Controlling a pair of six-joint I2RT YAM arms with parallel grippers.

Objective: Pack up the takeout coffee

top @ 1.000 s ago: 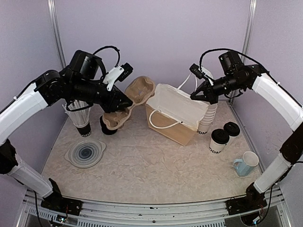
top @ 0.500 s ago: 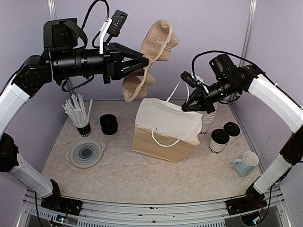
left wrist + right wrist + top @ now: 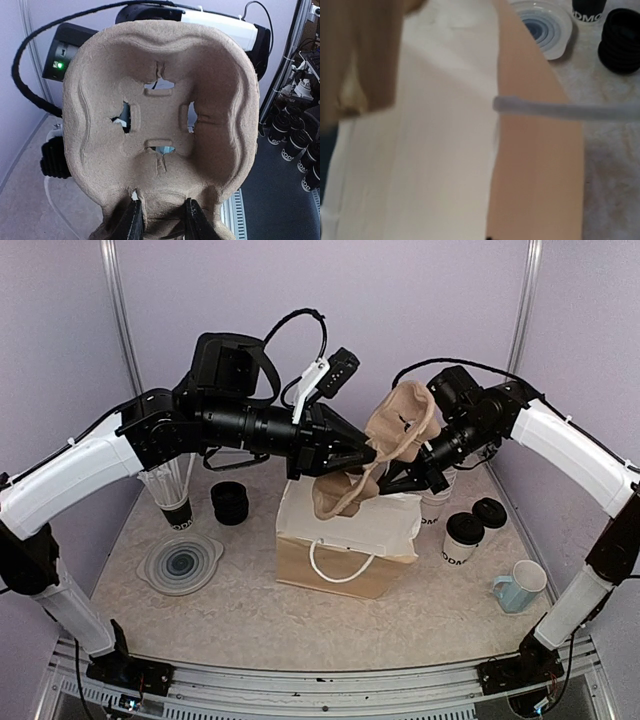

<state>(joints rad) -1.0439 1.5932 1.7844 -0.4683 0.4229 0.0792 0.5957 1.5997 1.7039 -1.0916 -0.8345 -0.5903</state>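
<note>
Left hand clamped on cup carrier above paper bag, right hand fingers together at bag's far rim, lidded coffee cups standing on tabletop near right hand, not touching it.

Field notes, lettering only. I read black "ODMC", partly turned away, near the base of the front takeout coffee cup. White letters on the straw cup read "DMC" from my right wrist. The lidless cup stack shows "DMC".
</note>
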